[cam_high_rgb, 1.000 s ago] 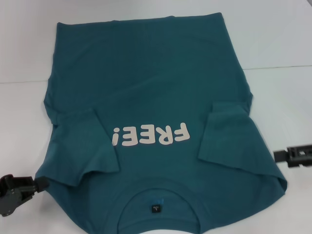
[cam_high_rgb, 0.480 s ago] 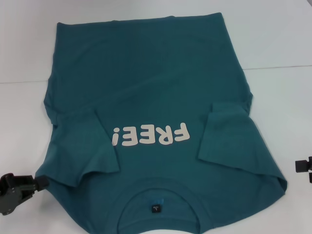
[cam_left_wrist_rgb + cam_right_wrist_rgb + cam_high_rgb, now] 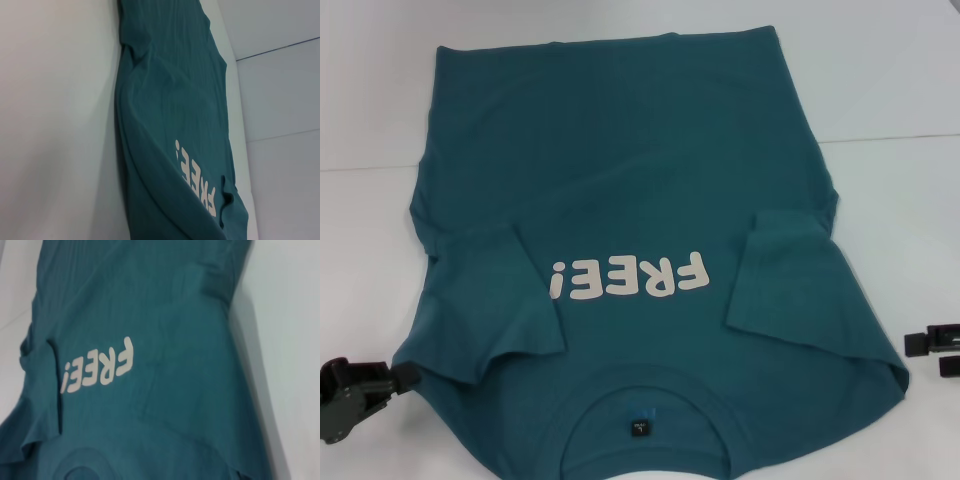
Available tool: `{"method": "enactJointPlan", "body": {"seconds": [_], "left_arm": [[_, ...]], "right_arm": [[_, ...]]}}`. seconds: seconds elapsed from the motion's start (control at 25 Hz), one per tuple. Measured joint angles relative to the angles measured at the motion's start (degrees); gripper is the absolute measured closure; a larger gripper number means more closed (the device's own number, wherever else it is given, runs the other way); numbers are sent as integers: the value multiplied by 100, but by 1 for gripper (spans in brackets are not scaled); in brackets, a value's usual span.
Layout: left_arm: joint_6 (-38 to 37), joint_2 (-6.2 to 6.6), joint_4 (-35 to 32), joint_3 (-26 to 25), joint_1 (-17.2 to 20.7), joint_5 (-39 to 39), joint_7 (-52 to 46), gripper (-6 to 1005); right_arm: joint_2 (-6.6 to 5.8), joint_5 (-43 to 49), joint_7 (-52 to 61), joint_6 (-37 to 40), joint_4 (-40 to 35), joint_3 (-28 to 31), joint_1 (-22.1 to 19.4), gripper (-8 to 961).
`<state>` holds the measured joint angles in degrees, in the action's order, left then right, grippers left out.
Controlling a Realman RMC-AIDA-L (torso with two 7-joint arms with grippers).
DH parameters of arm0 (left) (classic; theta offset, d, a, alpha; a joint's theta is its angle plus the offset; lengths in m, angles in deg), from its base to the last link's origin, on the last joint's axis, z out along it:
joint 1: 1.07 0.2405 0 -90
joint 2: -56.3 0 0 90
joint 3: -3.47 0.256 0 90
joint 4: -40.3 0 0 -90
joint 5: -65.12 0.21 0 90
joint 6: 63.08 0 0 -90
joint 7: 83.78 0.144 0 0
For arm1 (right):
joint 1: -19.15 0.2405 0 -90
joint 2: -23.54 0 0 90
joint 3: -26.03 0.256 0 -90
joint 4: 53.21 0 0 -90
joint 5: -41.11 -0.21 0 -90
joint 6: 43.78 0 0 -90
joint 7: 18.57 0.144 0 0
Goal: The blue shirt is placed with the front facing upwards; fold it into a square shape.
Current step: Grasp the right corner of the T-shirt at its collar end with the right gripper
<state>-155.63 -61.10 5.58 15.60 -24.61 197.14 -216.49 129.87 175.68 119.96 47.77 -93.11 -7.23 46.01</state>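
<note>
The blue shirt is lying face-up on the white table, both sleeves folded inward. The left gripper is touching its near-left shoulder, the right gripper hovering just beside its right edge; whether the left one grips the cloth is impossible to tell, the right one is open and empty.

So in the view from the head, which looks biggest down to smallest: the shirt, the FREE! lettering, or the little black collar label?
1. blue shirt
2. FREE! lettering
3. black collar label
</note>
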Motion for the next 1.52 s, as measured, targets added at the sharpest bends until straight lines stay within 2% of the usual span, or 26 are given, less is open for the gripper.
{"method": "enactJointPlan", "body": {"seconds": [0.24,0.8,1.52], "left_arm": [[4,-9,0,-3,7,-24,0,959],[62,-33,0,1,8,-38,0,956],[80,-40,9,-38,16,-36,0,955]], "right_arm": [[87,463,-16,-133,77,-9,250,32],[189,807,20,-255,80,-94,562,35],[204,853,48,-281,67,-285,610,38]]}}
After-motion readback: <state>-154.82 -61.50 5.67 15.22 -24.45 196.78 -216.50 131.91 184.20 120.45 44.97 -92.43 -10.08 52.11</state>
